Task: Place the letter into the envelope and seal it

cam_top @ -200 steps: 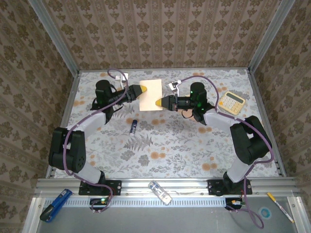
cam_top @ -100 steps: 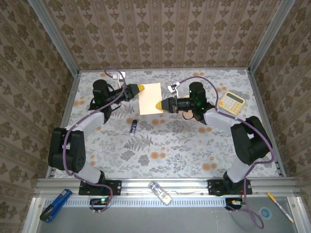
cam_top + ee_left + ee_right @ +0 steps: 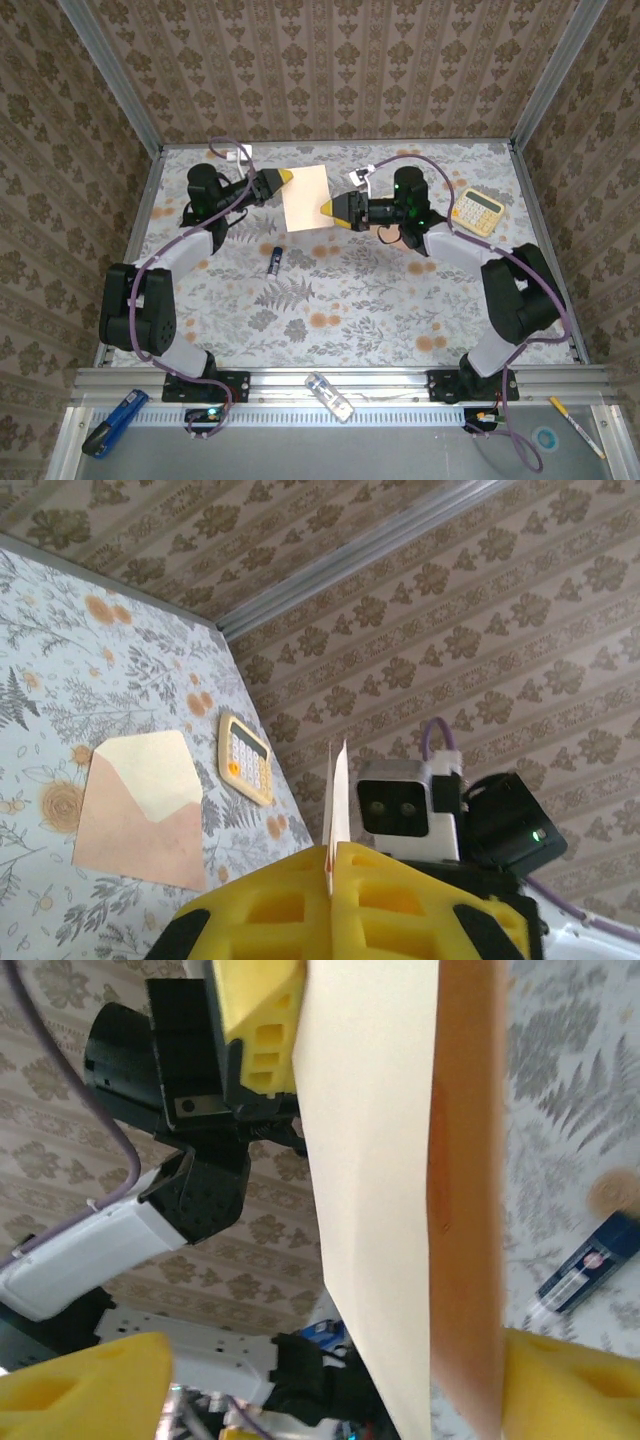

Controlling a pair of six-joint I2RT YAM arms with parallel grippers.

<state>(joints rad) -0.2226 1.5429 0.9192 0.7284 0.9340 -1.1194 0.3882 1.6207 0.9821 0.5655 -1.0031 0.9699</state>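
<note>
A small dark-blue tube (image 3: 275, 260) lies on the desk (image 3: 350, 300) nearest the arm bases, apart from the work. Beyond it, the right end effector (image 3: 328, 209) has its fingers wide apart. In its wrist view the letter (image 3: 305, 197) passes between them, close beside one finger and gripped by neither. The letter is held off the desk. The left end effector (image 3: 286, 178) is pinched together on its far left corner, so that one pinch appears to carry the whole sheet. Farther off, in the left wrist view, the envelope (image 3: 138, 815) lies flat on the desk with its pale flap open, and a calculator (image 3: 245, 758) sits just beside it.

The letter looks thin and light. It stays flat when held from one corner, so it likely has a little stiffness. A corner grip lets it swing. A hold at the middle of the trailing edge would probably steer it into the pocket better. The envelope looks just as light and may slide, so pinning its body down while the letter enters seems wise. A hard pinch could crease either one.
</note>
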